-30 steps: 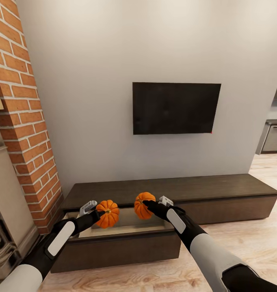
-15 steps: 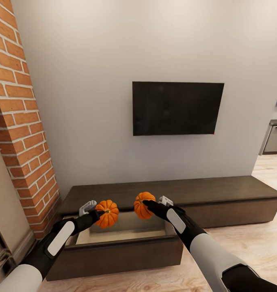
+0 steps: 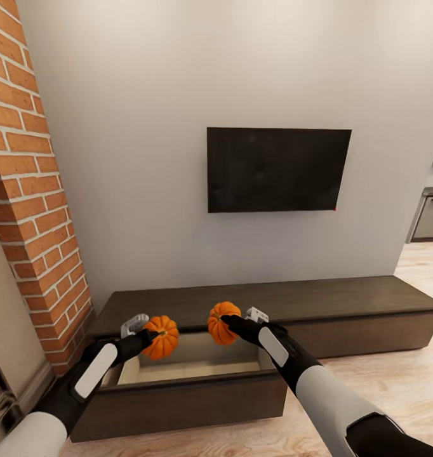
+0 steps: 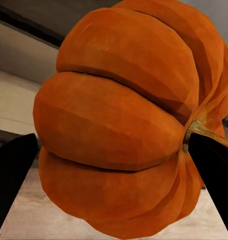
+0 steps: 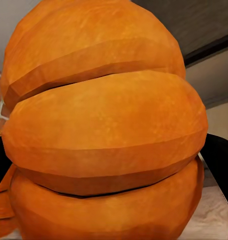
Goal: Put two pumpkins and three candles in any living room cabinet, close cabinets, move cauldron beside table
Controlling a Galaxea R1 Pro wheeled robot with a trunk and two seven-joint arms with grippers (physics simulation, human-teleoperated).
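Two pumpkins, left pumpkin (image 3: pixel 160 337) and right pumpkin (image 3: pixel 221 322), are hanging above the cabinet's (image 3: pixel 343 298) open drawer (image 3: pixel 178 371). The left gripper (image 3: pixel 143 333) and right gripper (image 3: pixel 237 320) are each clamping one. The drawer floor is lying partly hidden behind its front.

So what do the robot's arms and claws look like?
Both arms are black with white shells: a long white panel on each forearm, bigger white covers near the shoulders. Left end effector and right end effector have black fingers and light grey blocks on top.

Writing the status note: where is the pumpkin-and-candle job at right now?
Done: one cabinet drawer stands open. In hand: the left gripper holds one pumpkin and the right gripper the other pumpkin, both held above that drawer, not yet inside. Left: release both, stow the three candles, shut the drawer, set the cauldron by the table.
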